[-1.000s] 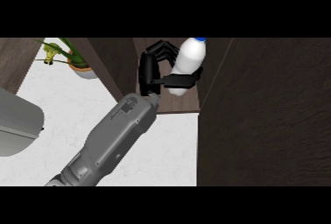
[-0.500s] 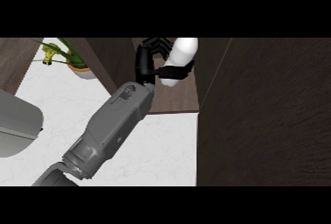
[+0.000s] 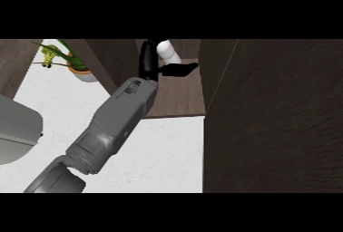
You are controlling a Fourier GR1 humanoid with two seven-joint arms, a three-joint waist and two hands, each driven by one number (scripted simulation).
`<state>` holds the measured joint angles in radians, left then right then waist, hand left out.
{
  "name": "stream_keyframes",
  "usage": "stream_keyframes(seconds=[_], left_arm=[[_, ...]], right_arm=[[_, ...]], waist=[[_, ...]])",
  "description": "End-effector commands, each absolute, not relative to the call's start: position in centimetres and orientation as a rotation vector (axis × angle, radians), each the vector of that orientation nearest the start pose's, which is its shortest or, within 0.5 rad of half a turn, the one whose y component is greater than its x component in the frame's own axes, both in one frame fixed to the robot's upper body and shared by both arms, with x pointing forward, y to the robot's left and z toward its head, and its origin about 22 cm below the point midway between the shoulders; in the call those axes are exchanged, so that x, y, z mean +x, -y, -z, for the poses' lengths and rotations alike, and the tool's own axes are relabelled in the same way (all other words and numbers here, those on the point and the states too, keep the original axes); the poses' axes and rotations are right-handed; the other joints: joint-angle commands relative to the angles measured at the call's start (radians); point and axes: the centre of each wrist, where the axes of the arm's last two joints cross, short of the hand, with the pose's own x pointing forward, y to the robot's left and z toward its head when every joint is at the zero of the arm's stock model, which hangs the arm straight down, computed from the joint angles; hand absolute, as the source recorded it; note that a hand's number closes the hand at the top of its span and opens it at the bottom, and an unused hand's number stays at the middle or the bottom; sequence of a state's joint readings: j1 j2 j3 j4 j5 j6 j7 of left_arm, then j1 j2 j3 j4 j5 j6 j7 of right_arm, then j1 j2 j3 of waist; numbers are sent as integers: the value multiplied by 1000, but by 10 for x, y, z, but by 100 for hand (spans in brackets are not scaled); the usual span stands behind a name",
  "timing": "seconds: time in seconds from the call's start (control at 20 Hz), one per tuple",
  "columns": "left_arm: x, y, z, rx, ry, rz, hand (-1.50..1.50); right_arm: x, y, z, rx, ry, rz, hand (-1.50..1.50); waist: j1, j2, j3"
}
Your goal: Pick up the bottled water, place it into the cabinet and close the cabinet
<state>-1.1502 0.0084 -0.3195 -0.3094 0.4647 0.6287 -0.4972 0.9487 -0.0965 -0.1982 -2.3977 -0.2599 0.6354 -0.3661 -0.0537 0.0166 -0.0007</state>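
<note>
pretty far along by the look of it. only one arm (image 3: 110,131) showing, coming up from the lower left edge and stretched way out over the worktop (image 3: 171,149). hard to say from this which arm it is, guessing left since it enters on the left side, so take that with salt. no sign of the other hand anywhere.

hand (image 3: 155,63) reaching into the cabinet (image 3: 178,97), up at the far end of the shelf. bottle (image 3: 167,50) right there against the fingers, white, mostly cut off by the top of the view. thumb sticking out to the right, away from the bottle, fingers running up alongside it. looks like a grip half-open or just letting go, but honestly can't tell for sure whether holding or released.

so: pick up done, bottle inside the cabinet or near enough. left to do: let go clean, pull the arm back out, swing the door (image 3: 275,113) shut. door is that big dark wood panel on the right, standing open.

worktop pale, marbled white. grey appliance (image 3: 17,131) at the left edge, close in. potted plant (image 3: 70,61) further back on the left, beside the dark cabinet wall. everything back there dark brown wood.
</note>
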Motion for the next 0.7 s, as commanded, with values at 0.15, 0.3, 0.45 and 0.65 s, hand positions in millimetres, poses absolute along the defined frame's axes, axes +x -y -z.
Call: stream_keyframes(seconds=[0.15, 0.3, 0.45, 0.65], left_arm=[[439, -64, -82, 242, 1857, 37, -150], [447, -75, -99, 183, 1902, 45, -150], [439, -63, -89, 61, 1954, -12, -150], [434, -58, -94, -84, 1933, -22, -150]], right_arm=[[20, 297, -123, 173, 1927, -251, -150], [18, 301, -124, 163, 1935, -245, -150], [21, 300, -123, 146, 1942, -241, -150], [18, 302, -128, 159, 1924, -263, -150]], waist=[[-9, 1, 0], [11, -6, 0], [18, -7, -1], [29, -18, 0]])
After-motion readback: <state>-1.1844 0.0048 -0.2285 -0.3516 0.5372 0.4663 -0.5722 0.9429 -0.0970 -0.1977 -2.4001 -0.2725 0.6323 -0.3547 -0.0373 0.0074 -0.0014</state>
